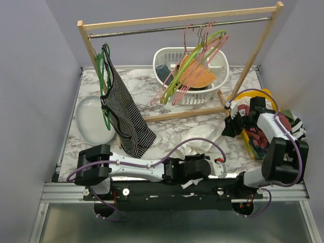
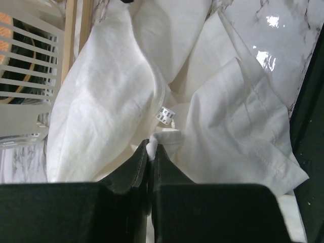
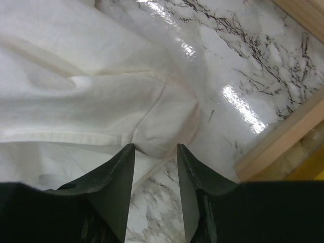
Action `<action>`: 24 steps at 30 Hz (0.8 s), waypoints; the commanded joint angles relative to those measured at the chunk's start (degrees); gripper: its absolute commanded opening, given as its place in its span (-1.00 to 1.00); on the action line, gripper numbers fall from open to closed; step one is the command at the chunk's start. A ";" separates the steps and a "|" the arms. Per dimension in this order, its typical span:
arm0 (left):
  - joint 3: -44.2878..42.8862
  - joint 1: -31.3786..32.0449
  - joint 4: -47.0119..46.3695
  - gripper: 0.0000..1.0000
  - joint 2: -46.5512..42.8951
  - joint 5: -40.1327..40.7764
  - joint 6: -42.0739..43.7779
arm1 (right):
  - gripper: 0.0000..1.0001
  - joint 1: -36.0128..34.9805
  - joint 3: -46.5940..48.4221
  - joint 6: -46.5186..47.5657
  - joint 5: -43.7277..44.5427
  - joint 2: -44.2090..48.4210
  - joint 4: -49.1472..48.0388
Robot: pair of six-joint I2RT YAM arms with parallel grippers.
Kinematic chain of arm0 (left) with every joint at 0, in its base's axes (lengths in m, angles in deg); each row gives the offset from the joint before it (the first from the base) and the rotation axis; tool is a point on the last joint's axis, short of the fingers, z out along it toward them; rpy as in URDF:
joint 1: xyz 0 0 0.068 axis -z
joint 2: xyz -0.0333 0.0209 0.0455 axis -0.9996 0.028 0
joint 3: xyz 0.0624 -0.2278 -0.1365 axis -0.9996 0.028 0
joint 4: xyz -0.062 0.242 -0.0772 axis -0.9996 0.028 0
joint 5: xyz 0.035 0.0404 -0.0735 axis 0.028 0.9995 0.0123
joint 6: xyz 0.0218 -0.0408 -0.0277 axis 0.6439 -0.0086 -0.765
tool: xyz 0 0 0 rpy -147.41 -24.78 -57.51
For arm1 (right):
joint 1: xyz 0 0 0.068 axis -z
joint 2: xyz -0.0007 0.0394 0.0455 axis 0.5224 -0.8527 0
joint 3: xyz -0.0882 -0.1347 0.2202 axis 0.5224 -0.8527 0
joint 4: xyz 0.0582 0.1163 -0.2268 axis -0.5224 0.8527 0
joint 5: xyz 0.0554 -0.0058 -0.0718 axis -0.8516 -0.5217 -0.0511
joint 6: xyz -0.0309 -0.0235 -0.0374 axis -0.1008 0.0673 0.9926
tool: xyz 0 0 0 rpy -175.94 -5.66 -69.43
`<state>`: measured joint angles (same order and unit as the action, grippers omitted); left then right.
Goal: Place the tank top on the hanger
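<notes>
The white tank top (image 1: 197, 145) lies crumpled on the marble table between the arms. My left gripper (image 1: 218, 163) is raised at the near edge. In the left wrist view it (image 2: 150, 145) is shut on a small fold of the tank top (image 2: 101, 101). My right gripper (image 1: 230, 124) reaches in from the right. In the right wrist view it (image 3: 156, 148) is open, with a rounded hem of the tank top (image 3: 76, 76) at its tips but not pinched. A pink wire hanger (image 1: 188, 40) hangs on the rail with other hangers, far from both grippers.
A lime-green hanger (image 1: 195, 61) hangs beside the pink one, over a white basket (image 1: 218, 68). A striped garment (image 1: 124, 116) hangs at the rack's left, by a white bowl (image 1: 91, 119). A yellow bin (image 1: 268, 95) of clothes sits right. The rack's wooden base bar (image 3: 283, 142) runs close to the right gripper.
</notes>
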<state>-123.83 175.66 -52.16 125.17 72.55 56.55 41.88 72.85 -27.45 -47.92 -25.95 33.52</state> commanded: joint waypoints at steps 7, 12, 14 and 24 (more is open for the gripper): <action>4.61 -2.10 -4.33 -1.00 -9.57 -2.85 -6.58 | -0.90 -1.52 2.13 -2.67 -1.99 -0.23 1.69; 7.07 -3.06 -5.30 -1.00 -13.26 -3.29 -7.64 | -0.99 -1.69 1.60 -3.56 -1.64 1.17 3.09; 7.94 -3.24 -5.30 -1.00 -15.19 -3.46 -7.91 | -0.99 -1.60 1.08 -3.74 -1.81 2.23 3.18; 7.77 -3.24 -3.80 -1.00 -28.55 -7.66 -7.12 | -0.99 -1.60 9.66 -8.12 -2.43 18.83 9.68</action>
<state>-114.98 172.47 -54.95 103.31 69.32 49.53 40.55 75.41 -32.02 -49.04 -16.26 39.03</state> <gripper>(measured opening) 0.022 0.014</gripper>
